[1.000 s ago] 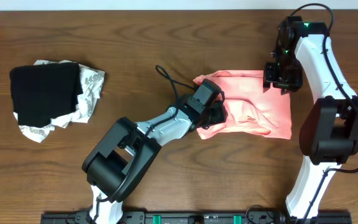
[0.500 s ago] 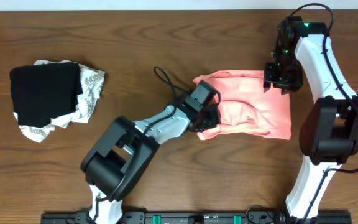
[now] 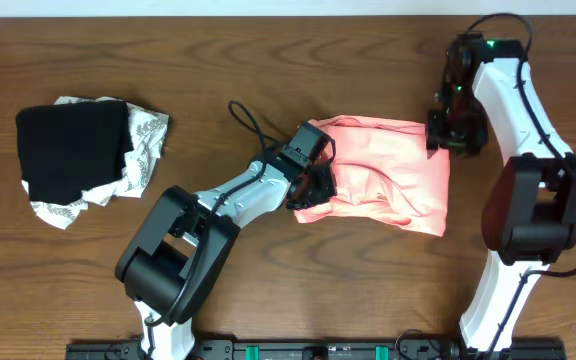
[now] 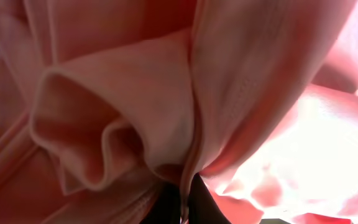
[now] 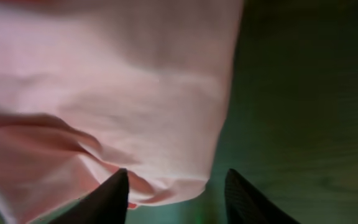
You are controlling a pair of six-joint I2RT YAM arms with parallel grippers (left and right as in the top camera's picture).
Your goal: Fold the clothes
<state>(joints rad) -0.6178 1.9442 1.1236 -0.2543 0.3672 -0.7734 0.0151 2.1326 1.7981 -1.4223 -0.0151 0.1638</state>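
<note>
Overhead, the pink shirt lies crumpled right of centre on the tabletop, between the 2 tools. The left wrist view shows the left tool apparently pinching a bunched fold. The right wrist view shows the right tool spread, with the shirt's corner loose between its fingers.

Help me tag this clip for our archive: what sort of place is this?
Probably a robotics lab bench, not a home: left arm and right arm mounted on a rail at a wooden table, with a pink garment and a clothes pile staged.
</note>
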